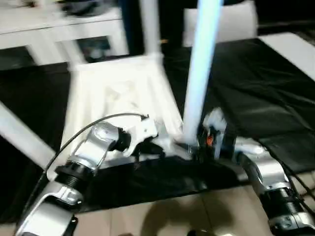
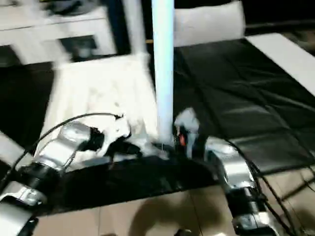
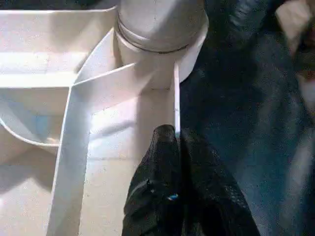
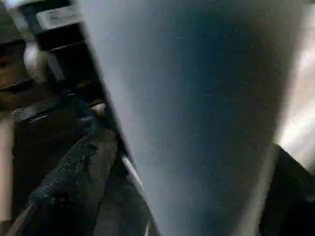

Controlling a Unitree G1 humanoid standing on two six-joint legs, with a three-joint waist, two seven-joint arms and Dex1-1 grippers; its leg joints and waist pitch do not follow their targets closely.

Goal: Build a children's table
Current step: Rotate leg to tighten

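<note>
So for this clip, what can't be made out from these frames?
- Upright leg: its top is cut off by the head views' upper edge.
- Leg's seat in the corner socket: the left wrist view shows a joint line, not how deep it sits.
- Right gripper: motion blur hides whether its fingers touch the leg.
- Tabletop: ribs smeared by blur; the left forearm covers its near edge.

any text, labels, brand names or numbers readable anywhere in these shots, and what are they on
No text can be read in any view.
A pale label strip on the dark equipment behind the white tubular plastic leg in the right wrist view: too blurred to read.
The white ribbed plastic tabletop and the black table cover carry no visible print.
</note>
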